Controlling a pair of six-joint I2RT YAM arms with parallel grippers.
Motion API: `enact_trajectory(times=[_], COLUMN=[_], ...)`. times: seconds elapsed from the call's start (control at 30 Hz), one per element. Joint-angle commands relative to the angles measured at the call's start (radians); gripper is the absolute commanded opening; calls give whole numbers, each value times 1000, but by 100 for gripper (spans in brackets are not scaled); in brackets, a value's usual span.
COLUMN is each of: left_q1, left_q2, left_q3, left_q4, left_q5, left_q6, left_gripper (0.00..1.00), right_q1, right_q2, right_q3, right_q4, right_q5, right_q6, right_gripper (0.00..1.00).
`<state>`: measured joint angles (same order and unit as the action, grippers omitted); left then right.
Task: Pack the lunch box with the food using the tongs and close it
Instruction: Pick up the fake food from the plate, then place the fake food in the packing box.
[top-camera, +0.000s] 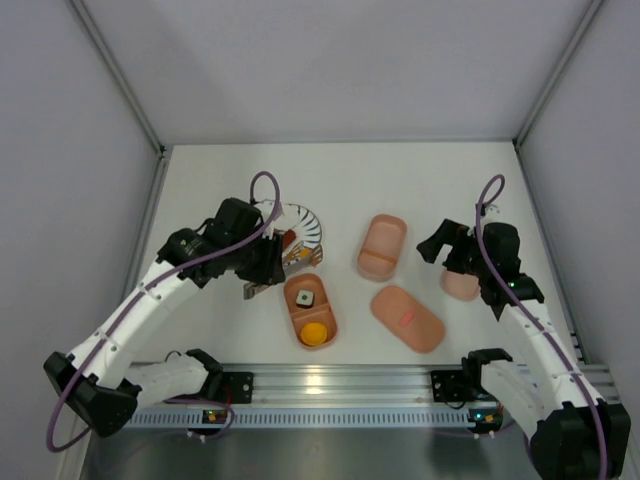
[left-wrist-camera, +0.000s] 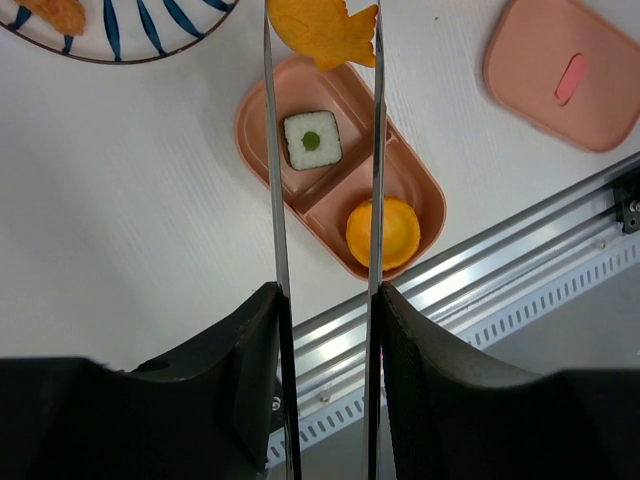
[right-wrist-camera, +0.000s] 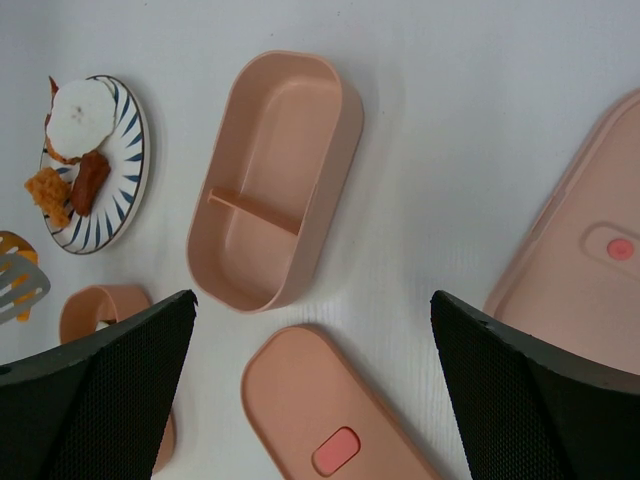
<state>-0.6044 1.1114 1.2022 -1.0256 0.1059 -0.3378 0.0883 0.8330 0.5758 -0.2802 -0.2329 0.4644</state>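
Left gripper (left-wrist-camera: 325, 300) clamped on slim silver metal tongs (left-wrist-camera: 273, 180). Tips pinch an orange fish-shaped biscuit (left-wrist-camera: 325, 30) at the far end of the salmon-pink divided plastic tray (left-wrist-camera: 352, 105). Right gripper (right-wrist-camera: 315, 340) wide open, idle. Advice: centre over a compartment, lower, release gently.

Striped plate (left-wrist-camera: 150, 22) and fish-shaped orange piece (left-wrist-camera: 322, 35) run off the top edge; right arm (top-camera: 512, 305) partly hides a pink lid (top-camera: 459, 289).

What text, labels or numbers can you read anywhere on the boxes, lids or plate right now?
None can be read.
The near lid and the right-hand lid each bear only a small red mark, with no letters.
The plate shows only dark stripes.
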Motion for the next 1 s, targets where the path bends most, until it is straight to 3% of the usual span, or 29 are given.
enact_trajectory(times=[0.0,0.7,0.97], left_q1=[3,2,2], left_q2=[-45,-58,-38], left_q3=[-1,-29,-29], left_q4=[-34,-103,-77], left_q5=[64,107,109], left_q6=[32,42,39], left_gripper=[43,46,51], right_q1=[-16,-16,-16], right_q2=[-8,-11,-2], right_q3=[30,25,22], right_q4=[13,3,13], right_q5=[4,14,9], right_q6=[6,5,0], right_gripper=[100,100,100])
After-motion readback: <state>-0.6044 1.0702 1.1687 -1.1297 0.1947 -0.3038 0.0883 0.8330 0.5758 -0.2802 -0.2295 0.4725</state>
